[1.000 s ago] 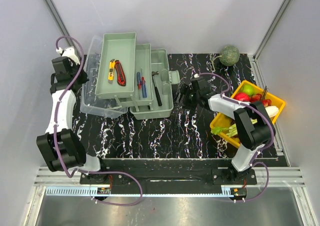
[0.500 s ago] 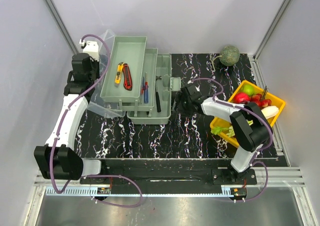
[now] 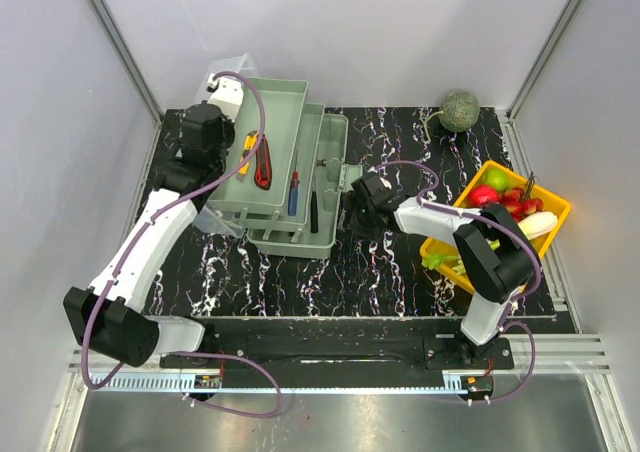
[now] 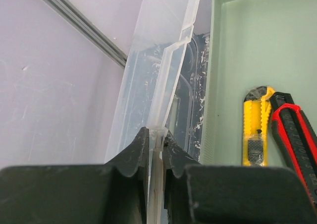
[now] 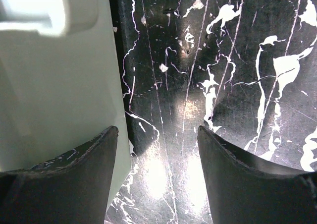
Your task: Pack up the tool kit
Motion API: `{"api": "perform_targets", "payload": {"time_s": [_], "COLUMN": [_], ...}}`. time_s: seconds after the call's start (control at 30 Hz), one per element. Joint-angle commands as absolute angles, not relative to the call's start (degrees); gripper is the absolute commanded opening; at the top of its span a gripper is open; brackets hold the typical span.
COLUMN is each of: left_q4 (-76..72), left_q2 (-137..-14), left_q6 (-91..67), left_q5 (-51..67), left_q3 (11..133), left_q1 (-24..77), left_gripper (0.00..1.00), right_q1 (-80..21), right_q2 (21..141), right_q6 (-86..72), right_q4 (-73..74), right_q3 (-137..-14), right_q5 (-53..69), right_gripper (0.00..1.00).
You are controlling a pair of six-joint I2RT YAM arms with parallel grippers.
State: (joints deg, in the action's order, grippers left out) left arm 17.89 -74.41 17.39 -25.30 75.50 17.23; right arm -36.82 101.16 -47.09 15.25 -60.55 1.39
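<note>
Left gripper [image 4: 154,137]: jaws pressed together, pinching the thin edge of the clear lid [image 4: 166,50]. Lid raised on a slant, just beside the outer wall of the top tray [image 4: 257,30].

Right gripper [image 5: 157,135]: jaws spread apart, with only bare table [image 5: 233,60] between them. One finger [image 5: 84,154] low and just beside the end wall of the toolbox [image 5: 54,85]; contact not possible to confirm.

Toolbox location, seen from above: left-centre of the black marbled table, with both grippers at it, one at each end. Fold-out trays stepped upward toward the far left.

Contents, lowest level first:
- black hammer [image 3: 314,210] in the bottom compartment, lying lengthwise;
- screwdrivers [image 3: 294,187] in the middle tray, side by side;
- yellow knife [image 4: 255,130] and red knife [image 4: 294,135] in the top tray, next to each other near the lid side.

Yellow bin [image 3: 556,208] of fruit and vegetables at the right edge of the table, well apart from the toolbox.

Round green melon [image 3: 460,110] at the far right corner.
</note>
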Motion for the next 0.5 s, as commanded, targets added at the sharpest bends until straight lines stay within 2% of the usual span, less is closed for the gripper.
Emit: {"api": "perform_targets", "payload": {"time_s": [0.0,0.17,0.47], "left_q4": [14.1,14.5,15.3], "left_q2": [-72.7,-74.8,-81.1], "left_q6": [9.7,7.8,5.2], "left_q5": [-27.4,-35.4,-47.9], "left_q3": [79.7,81.2,82.7], "left_q1": [24.8,31.4,40.0], "left_gripper": [0.00,0.04,0.04], "right_q1": [-39.1,-39.1,-39.0], "right_q2": [101.3,102.0,102.6], "right_q6": [-50.8,-51.7,-52.9], "right_q4": [8.6,8.4,8.5], "right_q3": [-64.2,-64.5,-64.8], "right_q5": [1.7,1.1,0.5], "right_gripper": [0.71,0.72,0.72]}}
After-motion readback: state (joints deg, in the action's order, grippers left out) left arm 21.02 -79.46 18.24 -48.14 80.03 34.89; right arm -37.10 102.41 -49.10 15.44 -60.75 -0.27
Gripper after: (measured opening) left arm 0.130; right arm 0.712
